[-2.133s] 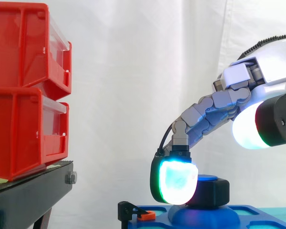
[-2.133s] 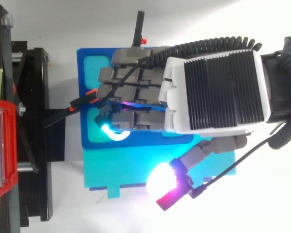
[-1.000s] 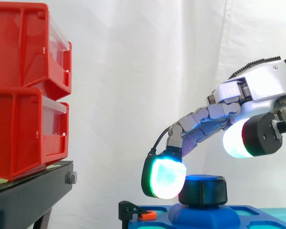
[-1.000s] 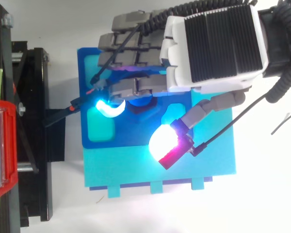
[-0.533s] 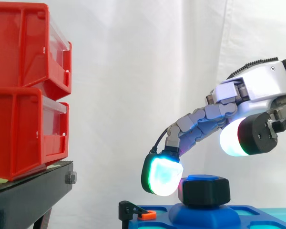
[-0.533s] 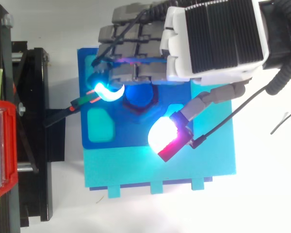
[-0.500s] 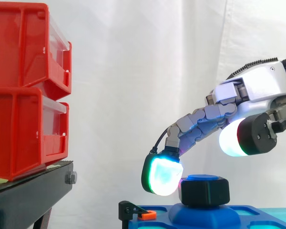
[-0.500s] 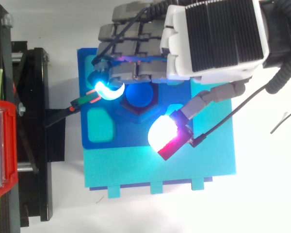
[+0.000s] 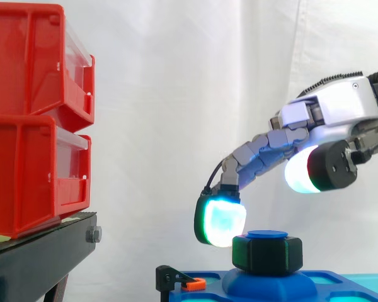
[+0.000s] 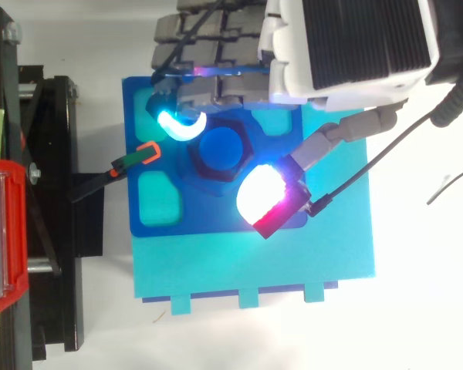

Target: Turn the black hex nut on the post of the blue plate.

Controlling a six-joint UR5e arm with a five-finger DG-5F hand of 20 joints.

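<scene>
The black hex nut (image 10: 191, 158) sits on the blue post (image 10: 219, 151) in the middle of the blue plate (image 10: 216, 220); in the side view the nut (image 9: 266, 254) stands free, with the post's cap above it. My hand (image 10: 347, 46) hovers over the plate's far side, its fingers (image 9: 264, 151) loosely extended down to the left. One glowing cyan fingertip (image 9: 220, 221) hangs just beside the nut's upper left edge, apart from it. The thumb pad (image 10: 262, 197) glows white and red, raised above the nut. Nothing is held.
The blue plate lies on a larger teal plate (image 10: 255, 266). A black clamp with an orange tip (image 10: 147, 153) holds the plate's left edge. Stacked red bins (image 9: 31, 119) stand on a black stand (image 9: 38, 258) to the left.
The hand has drawn back across the plate, away from the nut. The nut and post, earlier partly covered by fingers, now show fully from above.
</scene>
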